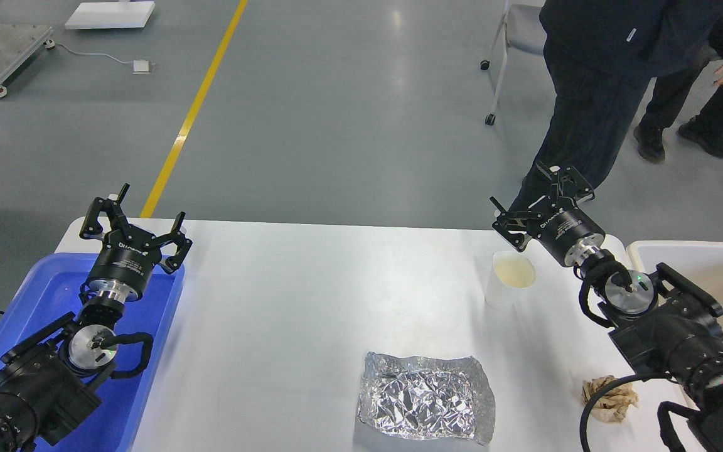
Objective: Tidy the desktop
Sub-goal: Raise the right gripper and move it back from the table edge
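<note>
Across the white desk [286,314], both hands empty with fingers apart, lie a cup [511,279] at two o'clock, light and spillable, best gripped mid-wall, crinkly foil [425,405] at five o'clock, and crumpled paper [609,397].

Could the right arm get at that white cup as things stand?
Probably yes. The right gripper hangs open just above and behind the white cup, which stands upright on the desktop with nothing between them. The foil sheet and crumpled brown paper lie nearer the robot, out of the way.
</note>
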